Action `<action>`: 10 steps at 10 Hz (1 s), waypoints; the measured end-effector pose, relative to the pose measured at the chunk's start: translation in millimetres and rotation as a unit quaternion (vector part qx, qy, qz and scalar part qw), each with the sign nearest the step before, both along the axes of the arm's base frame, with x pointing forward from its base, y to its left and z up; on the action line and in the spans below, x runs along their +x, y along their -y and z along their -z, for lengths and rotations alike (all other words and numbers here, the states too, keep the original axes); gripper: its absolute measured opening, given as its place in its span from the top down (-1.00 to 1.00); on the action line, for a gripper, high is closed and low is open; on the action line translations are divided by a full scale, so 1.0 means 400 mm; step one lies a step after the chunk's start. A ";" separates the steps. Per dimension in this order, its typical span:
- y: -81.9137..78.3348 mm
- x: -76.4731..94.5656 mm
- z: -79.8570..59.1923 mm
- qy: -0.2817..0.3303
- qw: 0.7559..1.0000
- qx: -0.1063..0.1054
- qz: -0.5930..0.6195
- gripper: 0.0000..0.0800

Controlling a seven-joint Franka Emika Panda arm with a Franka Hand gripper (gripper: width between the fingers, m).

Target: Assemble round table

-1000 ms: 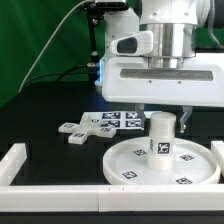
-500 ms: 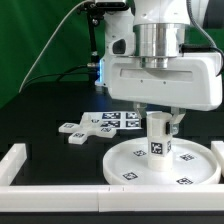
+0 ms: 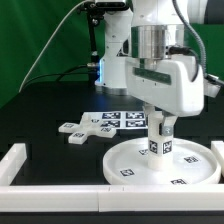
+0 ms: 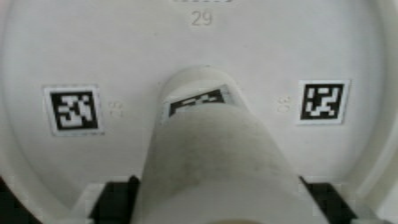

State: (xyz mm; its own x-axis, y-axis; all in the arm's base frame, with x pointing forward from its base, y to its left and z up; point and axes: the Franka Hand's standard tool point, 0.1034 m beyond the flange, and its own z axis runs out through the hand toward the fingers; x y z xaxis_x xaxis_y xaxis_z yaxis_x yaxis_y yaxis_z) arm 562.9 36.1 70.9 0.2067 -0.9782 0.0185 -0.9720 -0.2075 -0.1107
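End effector (image 3: 161,127) clamps the upright leg (image 3: 160,146) on the disc (image 3: 125,158); cross-shaped base (image 3: 83,128) lies nearby.

White leg (image 3: 160,145) stands upright on the round disc (image 3: 130,158), cross base (image 3: 82,129) lying apart.

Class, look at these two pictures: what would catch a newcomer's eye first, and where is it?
The big white gripper comes first: it hangs low right of centre in the exterior view, closed on the short leg, which stands upright on the round disc. Next, the cross-shaped base lies apart on the black table, to the exterior view's left of the disc.
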 end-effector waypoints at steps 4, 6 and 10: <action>-0.002 -0.004 0.002 -0.001 0.971 0.047 0.235 -0.02; -0.001 -0.004 0.003 -0.002 0.950 0.064 0.305 -0.02; -0.001 -0.004 0.003 -0.004 0.925 0.081 0.372 -0.02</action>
